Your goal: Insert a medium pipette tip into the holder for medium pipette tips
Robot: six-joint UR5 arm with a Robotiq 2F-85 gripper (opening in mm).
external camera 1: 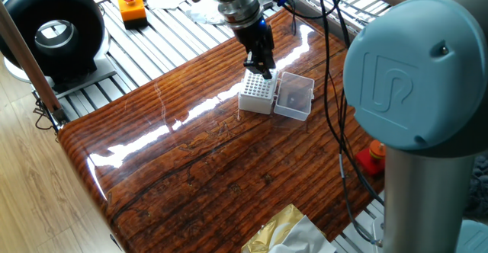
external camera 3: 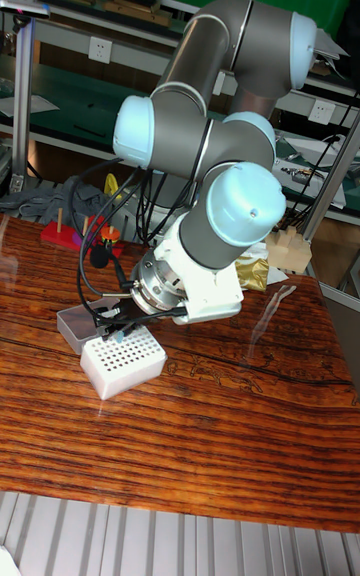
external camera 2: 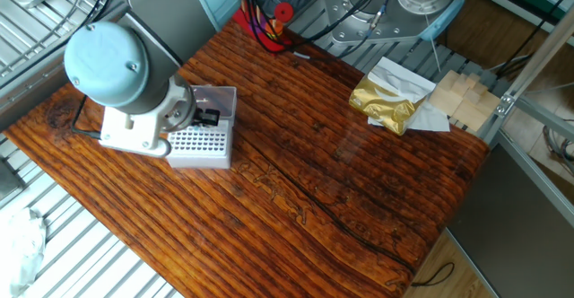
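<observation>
Glossy, dark-grained wood made up the tabletop (external camera 1: 198, 169), bordered by slatted metal rails, with a black round fan (external camera 1: 53, 28) in the upper left of one fixed view and an orange box with a red button (external camera 1: 132, 8) near the top edge. Crumpled gold foil (external camera 2: 384, 102) and pale wooden blocks (external camera 2: 462, 96) lay toward the upper right of the other fixed view.

Upper centre in one fixed view sat the holder (external camera 1: 258, 94), a white block with a grid of holes on top, its clear lid (external camera 1: 294, 97) lying open flat beside it on the right. In the tall fixed view the holder appeared at the lower left, resting flat on the wood.

The gripper (external camera 1: 261, 69) hung directly over the holder's top, its dark jaws close together and pointing down at the holes. The medium pipette tip could not be made out clearly; possibly a thin pale sliver sat between the jaws, but the views were too coarse to be sure, so whether they clamped anything could not be told.
</observation>
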